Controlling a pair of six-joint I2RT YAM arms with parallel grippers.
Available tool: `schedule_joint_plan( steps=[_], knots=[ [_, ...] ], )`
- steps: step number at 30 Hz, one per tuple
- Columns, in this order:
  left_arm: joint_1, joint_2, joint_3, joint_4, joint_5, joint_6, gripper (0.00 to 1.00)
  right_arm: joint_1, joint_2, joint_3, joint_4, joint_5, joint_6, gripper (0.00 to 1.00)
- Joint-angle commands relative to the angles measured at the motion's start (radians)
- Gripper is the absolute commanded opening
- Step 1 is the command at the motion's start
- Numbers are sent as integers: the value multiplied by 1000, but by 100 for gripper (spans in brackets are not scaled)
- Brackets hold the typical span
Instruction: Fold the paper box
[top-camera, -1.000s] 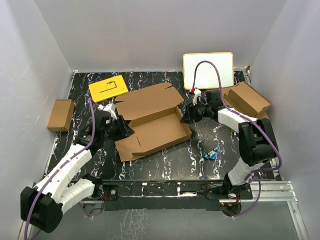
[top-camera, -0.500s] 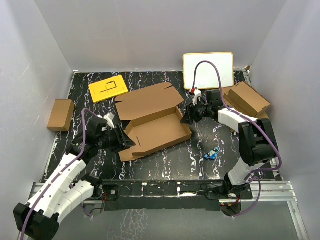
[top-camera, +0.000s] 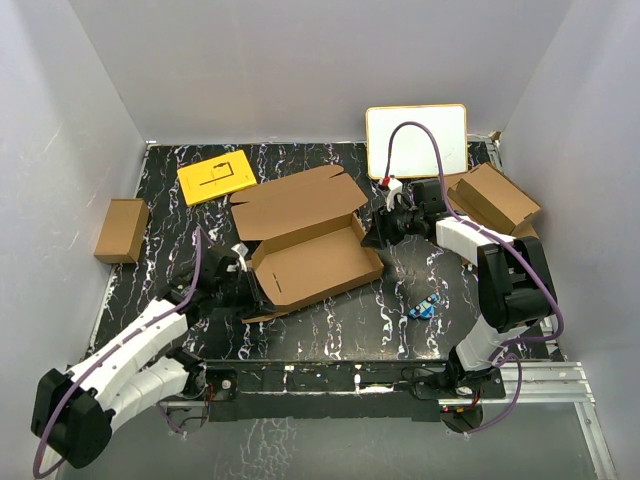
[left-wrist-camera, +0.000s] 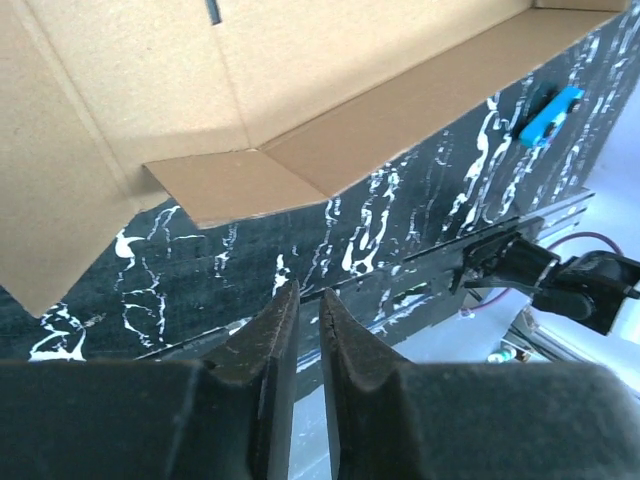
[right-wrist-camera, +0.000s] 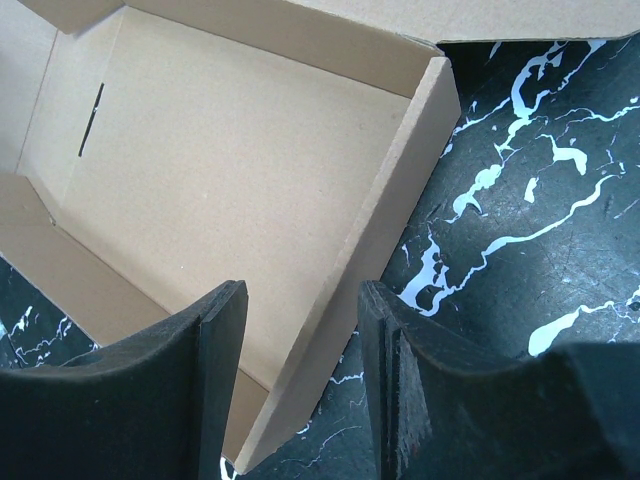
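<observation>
Left wrist view: the left gripper has its fingers almost together, with a thin slit between them and nothing in it. It hangs low over the marbled table, just short of the box. The box's near-left corner flap lies ahead of the tips, apart from them. A blue object lies on the table off the box's near wall.

From above, the box sits mid-table with its tray open and its lid panel laid back toward the far side. At its right end the right gripper stands about half open and straddles the end wall, one finger inside the tray and one outside. Whether either pad touches the cardboard is hard to tell, but the wall does not look clamped.

Farther off are a yellow card, a small box at the left edge, a whiteboard at the back wall, and another carton at the right.
</observation>
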Motion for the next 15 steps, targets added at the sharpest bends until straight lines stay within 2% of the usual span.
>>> schedule_joint_plan(
  steps=[1, 7, 15],
  knots=[
    [-12, 33, -32, 19, -46, 12, 11, -4, -21, 5, 36, -13, -13, 52],
    [-16, 117, -51, 40, -121, 48, 9, -1, -12, 5, 36, -14, -11, 51],
    [-17, 249, -12, 195, -217, 70, 10, 11, -2, 6, 32, 0, -14, 48]
  ],
)
